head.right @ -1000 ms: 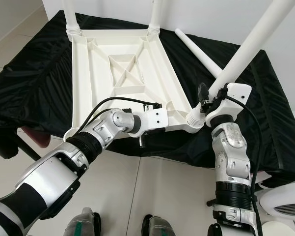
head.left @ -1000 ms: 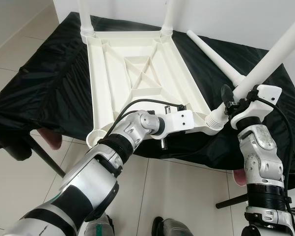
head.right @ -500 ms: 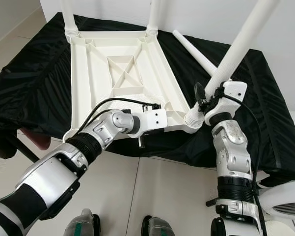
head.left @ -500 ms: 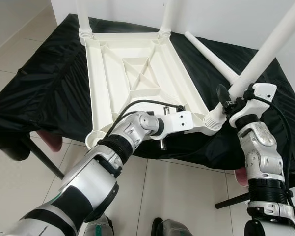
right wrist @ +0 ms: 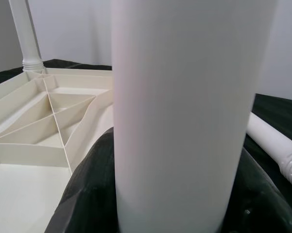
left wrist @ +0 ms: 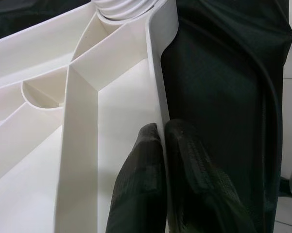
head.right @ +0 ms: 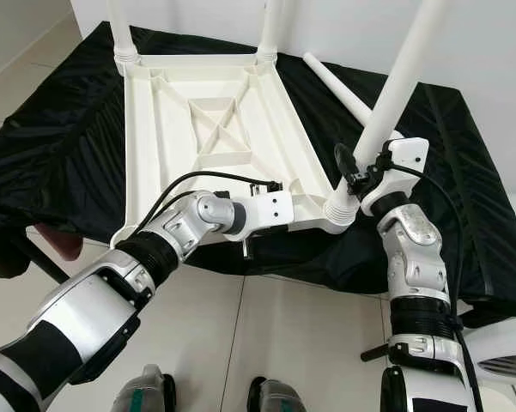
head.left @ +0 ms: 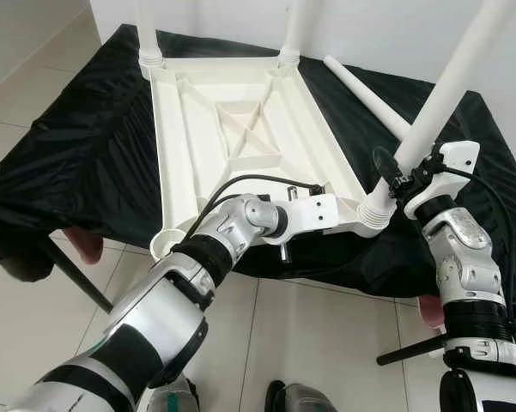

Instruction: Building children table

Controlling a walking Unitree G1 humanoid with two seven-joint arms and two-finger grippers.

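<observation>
Glossy pale floor tiles point(head.left: 34, 94) with thin grout lines border the frame at left and bottom; a plain white wall point(head.left: 386, 26) runs along the top. 1 work surface, draped in crinkled, slightly shiny black cloth point(head.left: 77, 154), spans the middle of the frame, with dark metal legs under its near edge. 1 white moulded-plastic table top point(head.left: 240, 129), rectangular, lies upside down on the cloth at centre, its underside showing raised ribs in a crossed diamond pattern and round sockets at the corners. 4 white plastic table legs, smooth tapering tubes with ridged threaded collars: 2 upright legs, the first point(head.left: 148, 34) and the second point(head.left: 294, 30), at the far corners in the upper frame; 1 loose leg point(head.left: 369, 94) lying on the cloth at upper right, beside the top; 1 tilted leg point(head.left: 451, 77) with its collar at the near right corner socket, leaning toward the upper right. 1 open socket point(head.left: 166, 245) at the near left corner. 2 silver arms with black cables. Left gripper point(left wrist: 163, 174): the 2 black textured fingers pinched tight on the thin near rim of the table top, 1 on each face. Right gripper point(head.left: 399, 176), at right of centre: fingers closed around the tilted leg just above its collar.
</observation>
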